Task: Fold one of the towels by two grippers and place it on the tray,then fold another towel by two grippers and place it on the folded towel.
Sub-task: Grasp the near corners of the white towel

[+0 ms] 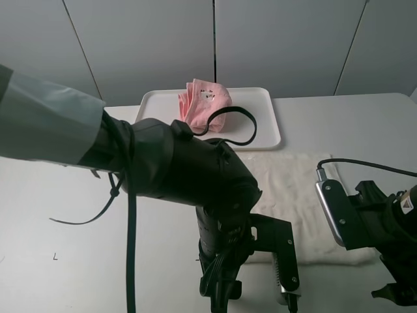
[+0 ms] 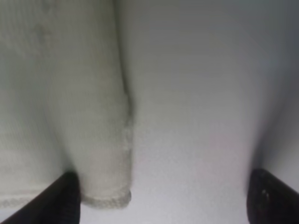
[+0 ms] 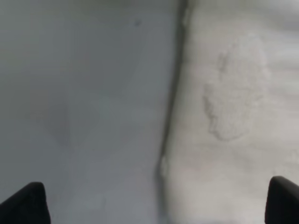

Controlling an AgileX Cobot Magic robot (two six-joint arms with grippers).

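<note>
The pale pink towel (image 1: 204, 101) lies folded in a bunch on the white tray (image 1: 264, 104) at the back. Nearer, the cream-white towel (image 1: 293, 189) lies flat on the table. My left gripper (image 1: 255, 292) hangs low over that towel's near left corner. In the left wrist view it (image 2: 163, 200) is open, with the towel's corner (image 2: 84, 140) beside one fingertip (image 2: 56, 200). My right gripper (image 1: 394, 290) is low at the towel's near right side. It (image 3: 154, 205) is open astride the towel's edge (image 3: 233, 116). Neither holds anything.
The left arm's dark sleeve and cables (image 1: 163, 163) cover much of the table's middle and the cream towel's left part. Bare white table (image 1: 65, 248) lies to the left, and a grey panelled wall (image 1: 215, 39) stands behind the tray.
</note>
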